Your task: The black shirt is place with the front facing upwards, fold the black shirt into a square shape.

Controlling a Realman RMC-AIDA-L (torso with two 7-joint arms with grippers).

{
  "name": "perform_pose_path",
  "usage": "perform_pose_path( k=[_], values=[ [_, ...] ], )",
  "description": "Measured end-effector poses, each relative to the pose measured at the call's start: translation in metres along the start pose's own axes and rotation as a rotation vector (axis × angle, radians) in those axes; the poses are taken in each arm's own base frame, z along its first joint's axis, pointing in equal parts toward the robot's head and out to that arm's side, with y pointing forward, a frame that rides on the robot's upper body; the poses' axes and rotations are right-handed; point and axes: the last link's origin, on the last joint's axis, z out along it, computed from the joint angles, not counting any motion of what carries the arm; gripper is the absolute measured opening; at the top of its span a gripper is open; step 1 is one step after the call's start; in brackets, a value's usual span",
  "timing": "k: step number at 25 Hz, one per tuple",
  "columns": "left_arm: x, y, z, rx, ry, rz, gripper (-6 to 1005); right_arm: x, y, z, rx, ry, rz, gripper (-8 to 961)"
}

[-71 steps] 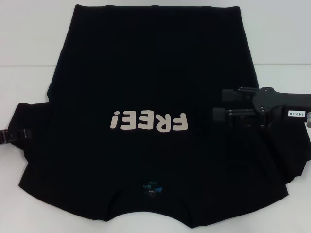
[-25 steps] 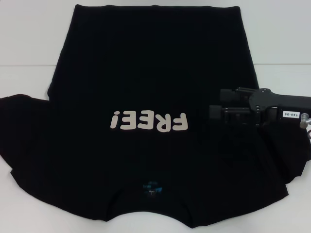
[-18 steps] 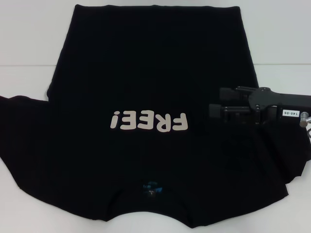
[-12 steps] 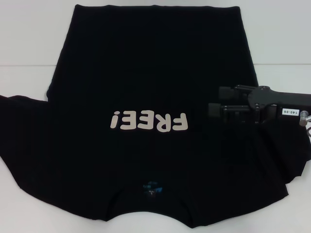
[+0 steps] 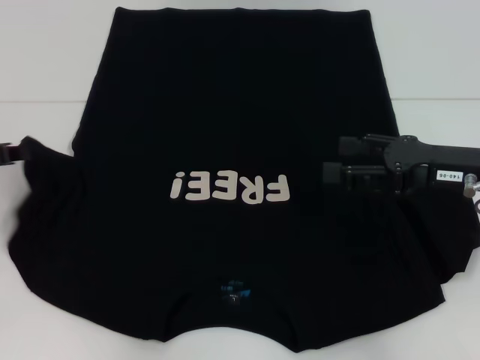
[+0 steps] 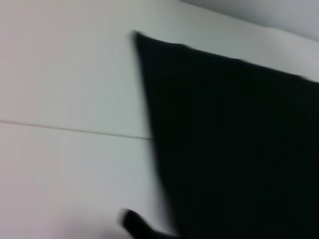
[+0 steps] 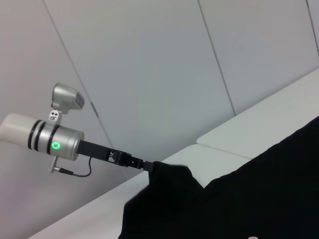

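Black shirt (image 5: pixel 225 135): spread front-up on white table (image 5: pixel 45 67), collar nearest, hem farthest.

Left gripper (image 5: pixel 9 152): at left sleeve edge (image 5: pixel 34 150), sleeve raised; apparently clamped on it.

Right gripper (image 5: pixel 334 169): above right chest, jaws open.

Risk: thin sleeve grip may slip, collapsing the fold.

Black shirt (image 5: pixel 225 127): collar edge fully visible near head view's lower edge; right sleeve ran out of view. Left gripper (image 5: pixel 9 152) mostly outside the view, fingertips buried in sleeve cloth. Left wrist view blurred. Right gripper (image 5: pixel 334 169) fingertips merged with cloth.
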Motion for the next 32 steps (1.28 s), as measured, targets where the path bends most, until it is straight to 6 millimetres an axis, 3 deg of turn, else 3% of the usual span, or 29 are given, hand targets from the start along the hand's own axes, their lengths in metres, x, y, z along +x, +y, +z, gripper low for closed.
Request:
perform_pose_path(
  k=[2, 8, 14, 18, 21, 25, 30, 32],
  values=[
    [0.000, 0.024, 0.001, -0.123, -0.016, 0.009, 10, 0.001, 0.000, -0.001, 0.001, 0.001, 0.003, 882],
    [-0.002, 0.063, 0.019, -0.232, -0.011, 0.035, 12, 0.004, 0.000, -0.002, 0.002, 0.004, 0.003, 877],
    [-0.017, 0.099, 0.040, -0.334, -0.019, 0.044, 14, 0.004, 0.000, -0.004, 0.003, 0.007, 0.005, 872],
    [-0.026, 0.117, 0.045, -0.401, -0.004, 0.060, 97, -0.001, -0.006, -0.012, 0.033, -0.018, 0.039, 869],
    [-0.026, 0.131, 0.035, -0.544, 0.043, 0.085, 158, -0.006, -0.017, -0.024, 0.092, -0.020, 0.110, 866],
    [-0.030, 0.145, 0.023, -0.726, 0.131, 0.167, 241, -0.014, -0.039, -0.055, 0.213, 0.028, 0.297, 863],
    [-0.048, 0.163, 0.028, -0.822, 0.186, 0.375, 448, -0.009, -0.049, -0.084, 0.304, 0.144, 0.502, 858],
    [-0.059, 0.172, 0.032, -0.846, 0.194, 0.465, 603, -0.004, -0.051, -0.098, 0.347, 0.193, 0.582, 857]
  ],
)
